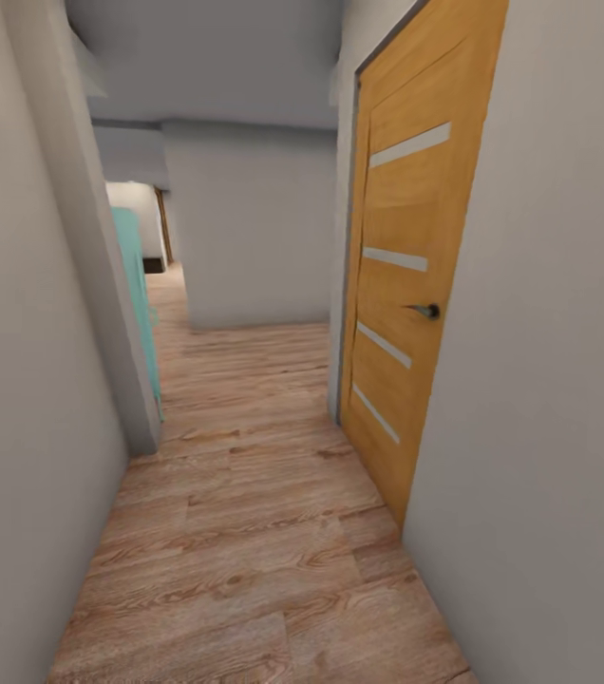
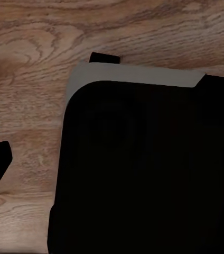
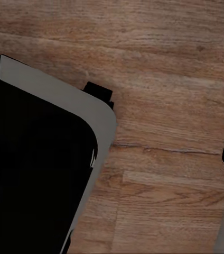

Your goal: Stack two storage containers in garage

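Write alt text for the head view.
A narrow hallway with a light wood plank floor runs ahead between pale grey walls. A closed orange wooden door with a dark handle stands on the right, a teal panel on the left.

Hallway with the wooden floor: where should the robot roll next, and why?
Probably straight ahead along the wood plank floor, then left past the grey wall that closes the corridor. The orange door on the right is shut, while an open gap shows on the left beyond the teal panel. No red-orange containers are in sight, so it likely must keep travelling.
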Controlling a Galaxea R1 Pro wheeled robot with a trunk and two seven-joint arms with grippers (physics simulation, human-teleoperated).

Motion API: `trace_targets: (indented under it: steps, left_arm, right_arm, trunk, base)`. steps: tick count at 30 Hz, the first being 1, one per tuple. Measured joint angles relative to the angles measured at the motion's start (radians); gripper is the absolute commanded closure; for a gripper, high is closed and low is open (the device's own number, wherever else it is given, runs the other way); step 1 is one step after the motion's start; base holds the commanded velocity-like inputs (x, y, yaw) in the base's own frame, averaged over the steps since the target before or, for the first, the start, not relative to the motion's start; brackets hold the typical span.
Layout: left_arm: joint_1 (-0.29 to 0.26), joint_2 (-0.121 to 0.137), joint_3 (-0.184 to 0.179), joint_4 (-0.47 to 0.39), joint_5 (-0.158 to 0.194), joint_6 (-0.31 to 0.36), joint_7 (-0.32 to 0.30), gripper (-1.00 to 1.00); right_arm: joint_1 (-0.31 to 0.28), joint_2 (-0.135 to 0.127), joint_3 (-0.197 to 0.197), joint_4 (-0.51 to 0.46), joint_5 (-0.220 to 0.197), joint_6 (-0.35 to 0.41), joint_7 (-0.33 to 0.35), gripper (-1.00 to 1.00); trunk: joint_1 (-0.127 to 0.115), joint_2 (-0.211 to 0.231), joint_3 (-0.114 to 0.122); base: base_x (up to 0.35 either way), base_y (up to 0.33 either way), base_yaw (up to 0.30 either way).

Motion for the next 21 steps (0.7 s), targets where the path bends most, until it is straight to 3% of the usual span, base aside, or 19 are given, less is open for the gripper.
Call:
trace_targets:
  steps: [16, 21]
  left_arm:
    - [0.0, 0.0, 0.001, 0.001, 0.0, 0.0, 0.001, -1.0]
    - [0.0, 0.0, 0.001, 0.001, 0.0, 0.002, -0.001, -1.0]
  right_arm:
    - [0.0, 0.0, 0.0, 0.0, 0.0, 0.0, 0.0, -1.0]
    - [0.0, -0.002, 0.0, 0.0, -0.001, 0.0, 0.0, -1.0]
  trunk:
    - [0.0, 0.0, 0.0]
    - [-0.001, 0.0, 0.0]
  base:
    - [0.0, 0.0, 0.267]
    - [0.211, 0.0, 0.058]
